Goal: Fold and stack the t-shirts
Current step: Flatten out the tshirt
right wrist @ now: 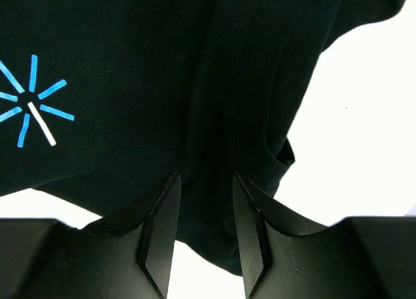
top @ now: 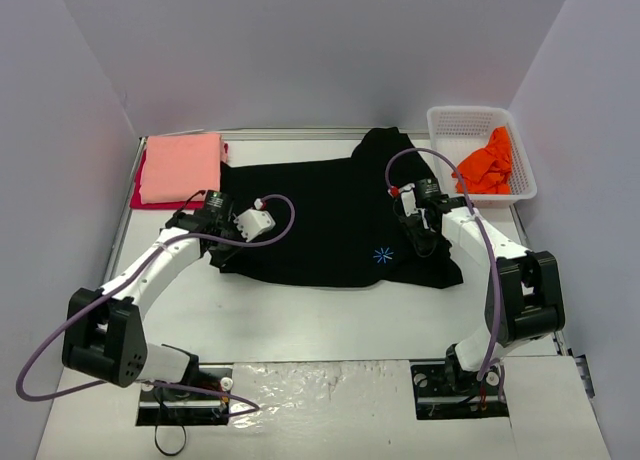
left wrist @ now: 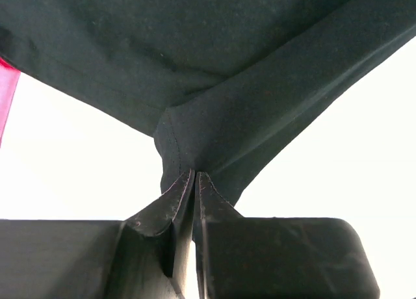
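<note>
The large black t-shirt [top: 340,220] lies spread across the middle of the table, a blue starburst print [top: 381,255] near its front hem. My left gripper [top: 232,242] is at its left edge, and its jaws are shut on a pinched fold of the black cloth [left wrist: 195,136]. My right gripper [top: 420,235] stands open over the shirt's right part; its fingertips [right wrist: 170,188] straddle a ridge of black cloth [right wrist: 214,117] without pressing it. A folded salmon-pink t-shirt [top: 180,165] rests on a red one [top: 137,195] at the back left. A crumpled orange t-shirt [top: 488,165] sits in the basket.
A white mesh basket [top: 470,112] stands at the back right corner. Grey walls enclose the table on three sides. A sliver of red cloth [left wrist: 6,91] shows at the left edge of the left wrist view. Purple cables loop above both arms.
</note>
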`<state>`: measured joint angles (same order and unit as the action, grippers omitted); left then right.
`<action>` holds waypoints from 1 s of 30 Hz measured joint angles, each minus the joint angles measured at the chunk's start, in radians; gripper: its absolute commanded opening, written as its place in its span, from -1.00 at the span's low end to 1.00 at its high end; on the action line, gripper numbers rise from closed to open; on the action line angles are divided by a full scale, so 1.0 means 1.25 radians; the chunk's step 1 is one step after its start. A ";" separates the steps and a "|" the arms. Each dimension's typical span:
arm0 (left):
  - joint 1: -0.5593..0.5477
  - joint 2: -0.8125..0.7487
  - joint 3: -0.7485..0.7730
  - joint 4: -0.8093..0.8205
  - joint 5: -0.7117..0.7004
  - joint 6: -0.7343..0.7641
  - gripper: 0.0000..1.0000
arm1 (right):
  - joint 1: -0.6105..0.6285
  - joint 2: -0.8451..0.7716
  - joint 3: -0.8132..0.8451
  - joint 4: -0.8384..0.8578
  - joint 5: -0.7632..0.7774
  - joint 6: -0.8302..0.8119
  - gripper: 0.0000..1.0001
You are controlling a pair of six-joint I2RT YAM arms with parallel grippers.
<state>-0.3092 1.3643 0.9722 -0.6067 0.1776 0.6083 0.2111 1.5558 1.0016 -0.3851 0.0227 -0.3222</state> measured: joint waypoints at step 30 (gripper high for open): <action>-0.003 -0.231 0.104 -0.152 -0.027 -0.082 -0.95 | 0.001 -0.016 -0.004 -0.001 0.001 -0.001 -0.27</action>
<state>-0.3130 1.0756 1.1027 -0.7963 0.1440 0.5053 0.2123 1.5352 0.9962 -0.3862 0.0238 -0.3233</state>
